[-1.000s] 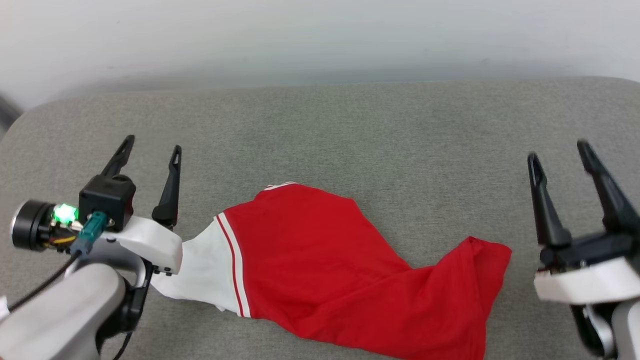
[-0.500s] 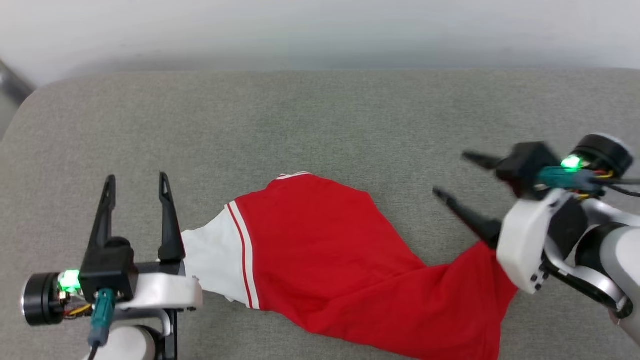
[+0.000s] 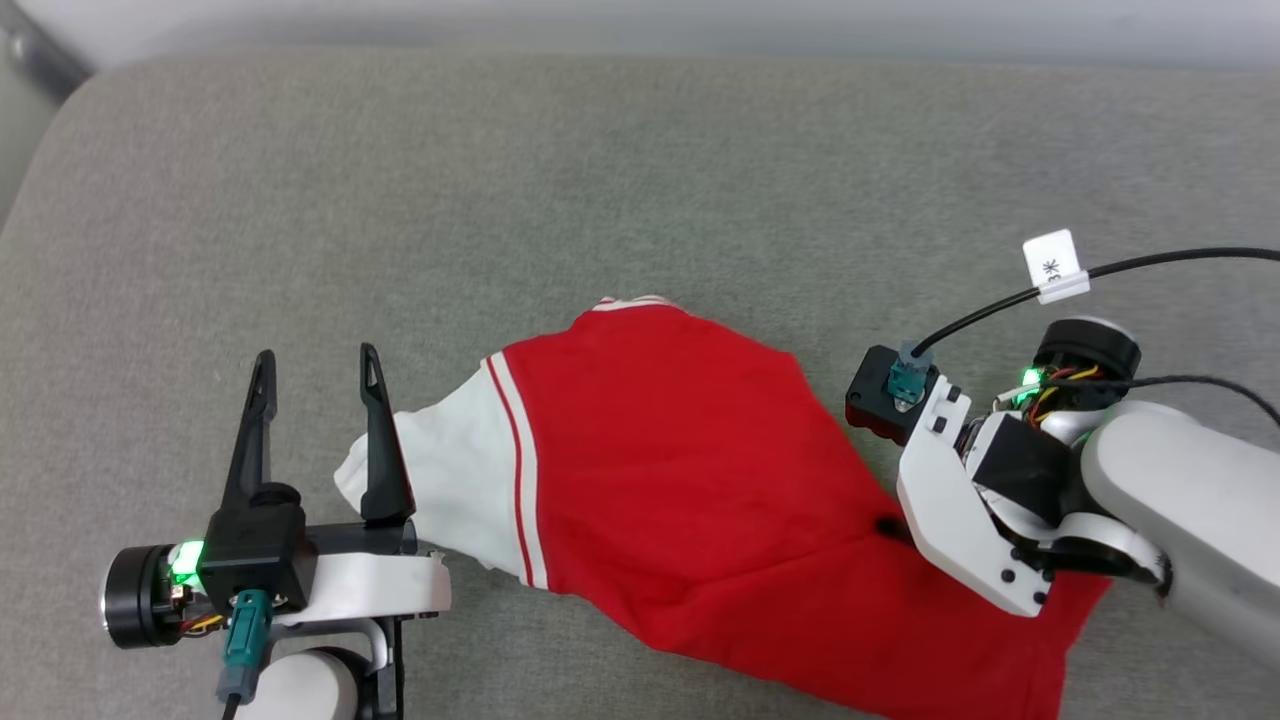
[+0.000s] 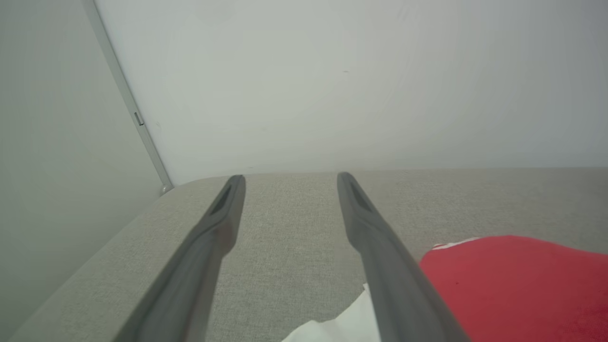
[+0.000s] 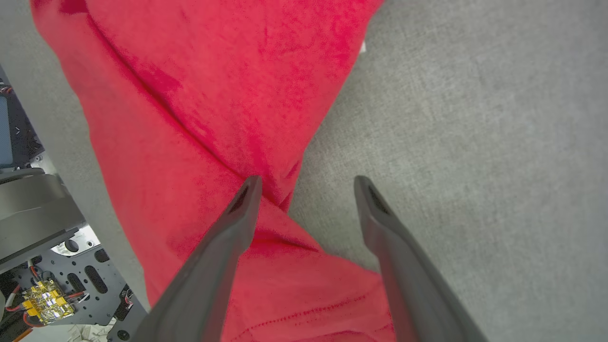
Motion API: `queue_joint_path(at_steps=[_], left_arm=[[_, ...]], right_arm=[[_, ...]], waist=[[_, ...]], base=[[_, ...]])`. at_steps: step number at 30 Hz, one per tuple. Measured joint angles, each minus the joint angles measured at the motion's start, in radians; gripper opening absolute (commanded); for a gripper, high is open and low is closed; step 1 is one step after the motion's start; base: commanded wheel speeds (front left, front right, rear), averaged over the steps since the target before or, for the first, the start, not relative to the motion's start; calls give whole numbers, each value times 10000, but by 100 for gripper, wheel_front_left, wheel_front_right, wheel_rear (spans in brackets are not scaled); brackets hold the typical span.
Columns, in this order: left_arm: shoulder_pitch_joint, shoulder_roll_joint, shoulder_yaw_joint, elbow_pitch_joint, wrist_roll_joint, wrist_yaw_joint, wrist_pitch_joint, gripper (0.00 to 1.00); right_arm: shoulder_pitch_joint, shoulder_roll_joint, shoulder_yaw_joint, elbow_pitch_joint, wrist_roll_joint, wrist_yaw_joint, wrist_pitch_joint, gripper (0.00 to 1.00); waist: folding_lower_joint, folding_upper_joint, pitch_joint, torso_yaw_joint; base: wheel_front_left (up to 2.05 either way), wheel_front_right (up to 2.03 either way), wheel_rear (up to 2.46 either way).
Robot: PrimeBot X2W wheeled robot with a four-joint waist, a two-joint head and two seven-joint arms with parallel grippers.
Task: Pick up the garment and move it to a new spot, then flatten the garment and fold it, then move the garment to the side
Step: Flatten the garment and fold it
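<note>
The garment (image 3: 690,480) lies crumpled on the grey cushion: a red body with a white sleeve (image 3: 450,490) at its left end and red-and-white stripes at the seam. My left gripper (image 3: 317,355) is open at the lower left, fingers pointing away from me. Its right finger (image 3: 380,440) is held well above the sleeve's edge, and nothing is between the fingers. My right gripper (image 5: 308,183) points down, open, over the garment's (image 5: 213,109) right part. One finger (image 5: 228,237) is over red fabric and the other over bare cushion, astride the garment's edge. Its white wrist (image 3: 960,510) hides the fingers in the head view.
The grey cushion (image 3: 600,200) stretches wide behind the garment, and its rounded corner (image 3: 60,120) is at the far left. A pale wall (image 4: 332,85) stands behind it. A black cable with a white tag (image 3: 1052,265) runs off my right wrist. My base (image 5: 42,266) shows beside the cushion's near edge.
The head camera has tilted down. My right arm swung in from the right edge and turned its fingers down over the garment's right part. My left gripper came lower near the white sleeve.
</note>
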Motion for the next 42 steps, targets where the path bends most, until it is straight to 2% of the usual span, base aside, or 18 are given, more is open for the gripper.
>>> queue_joint_path(at_steps=[5,12,13,14,22,26,31,36,42], left_arm=[[-71,-683,539,288,414,-704,0,100],[-213,-1482,1175,617,1012,-1528,0,100],[-213,-1570,1258,658,1081,-1616,0,100],[-209,-1668,1342,704,1145,-1707,0,100],[120,-2159,2019,1016,1555,-2247,0,100],[423,-2307,2274,1091,1733,-2460,0,100],[753,-2466,2604,1085,1891,-2633,0,100],[1004,-2615,2826,1074,1990,-2826,0,100],[1044,-2821,2951,1089,2142,-3012,0,100]], right_arm=[[94,245,462,665,320,0,-48,100],[412,282,257,499,-267,-4,562,100],[415,284,253,481,-332,-4,535,36],[421,286,259,495,-380,-4,420,1],[358,514,552,913,-403,0,-878,0],[-97,330,596,825,-372,0,-1662,0],[-520,-717,581,518,-130,0,-2380,0],[-533,-2094,301,334,59,0,-2803,0],[546,-3386,-188,571,529,-2,-2987,0]], waist=[[0,0,513,346],[-1,0,985,756],[-1,0,1010,781],[0,-1,1013,785],[0,-1,479,639],[0,0,70,462],[0,0,-360,162],[0,0,-582,-200],[0,0,-605,-453]], base=[[0,0,0],[0,0,0],[0,0,0],[0,0,0],[0,0,0],[0,0,0],[0,0,0],[0,0,0],[0,0,0]])
